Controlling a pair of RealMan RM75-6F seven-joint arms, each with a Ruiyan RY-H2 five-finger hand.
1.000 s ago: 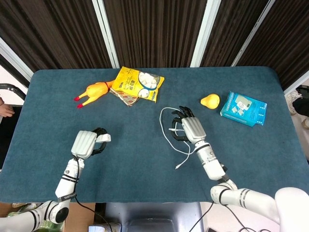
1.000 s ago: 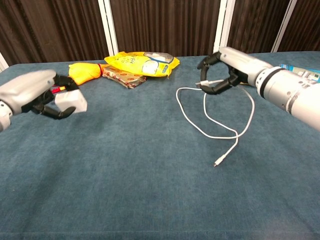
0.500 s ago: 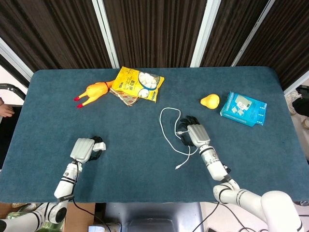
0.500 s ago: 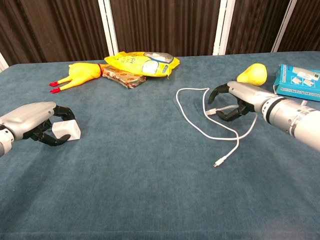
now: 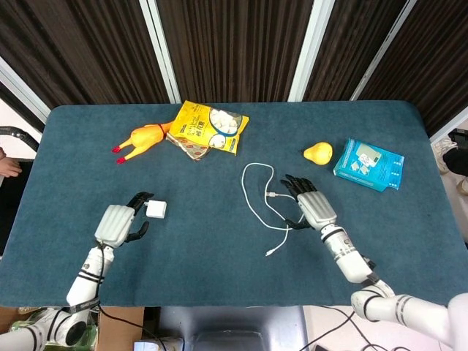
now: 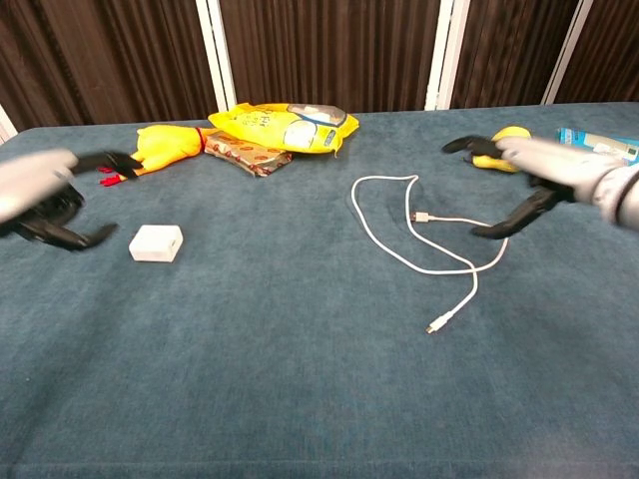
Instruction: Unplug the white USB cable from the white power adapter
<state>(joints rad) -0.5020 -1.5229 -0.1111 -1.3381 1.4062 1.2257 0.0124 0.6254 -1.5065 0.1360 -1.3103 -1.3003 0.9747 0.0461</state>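
The white power adapter [image 5: 156, 210] [image 6: 157, 242] lies alone on the blue table, with nothing plugged into it. My left hand [image 5: 117, 223] [image 6: 45, 195] hovers just left of it, fingers spread and empty. The white USB cable [image 5: 257, 199] [image 6: 414, 235] lies loose in curves at mid-table, its USB plug [image 6: 421, 216] free and its small end [image 6: 435, 324] toward the front. My right hand [image 5: 313, 208] [image 6: 539, 170] is open to the right of the cable, holding nothing.
A yellow rubber chicken [image 5: 141, 140] and a yellow snack bag [image 5: 207, 127] lie at the back left. A yellow pear-shaped toy [image 5: 318, 153] and a blue box [image 5: 368, 164] sit at the back right.
Both hands opened and drew back: the left set the adapter down and let go, the right released the cable's plug onto the table and moved right.
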